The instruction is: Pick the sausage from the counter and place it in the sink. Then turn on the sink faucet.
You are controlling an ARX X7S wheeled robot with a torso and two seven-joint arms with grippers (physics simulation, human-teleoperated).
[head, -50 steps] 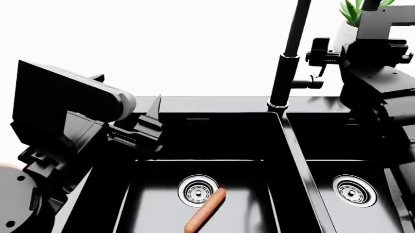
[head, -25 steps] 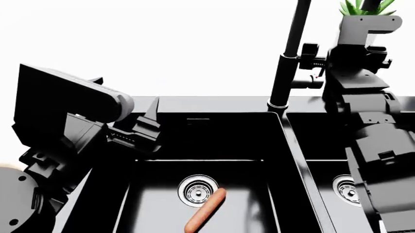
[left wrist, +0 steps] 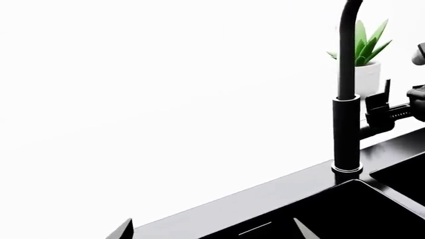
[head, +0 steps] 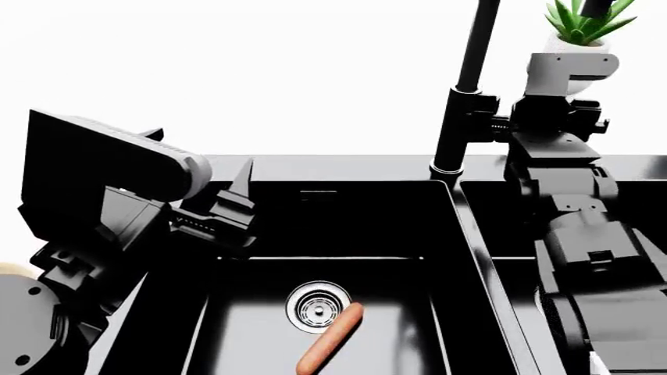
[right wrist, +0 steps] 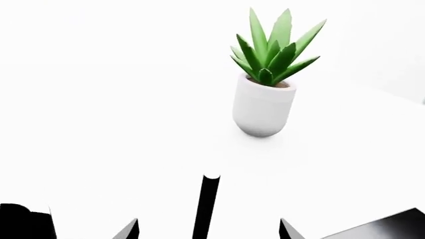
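Your right tool point(head: 490, 123) sits up against the sink faucet point(head: 458, 117), right at its side lever; in the right wrist view a thin black bar point(right wrist: 205, 206) stands between the two spread fingertips point(right wrist: 127, 230), so the tool is open around it, not clamped. Beyond it stands the potted plant point(right wrist: 265, 89) on the white desk point(right wrist: 99, 124). Your left tool point(head: 234, 205) hangs open over the sink point(head: 344, 180) back rim. The sausage point(head: 331, 337) lies below it in the left basin, touching the drain point(head: 315, 306).
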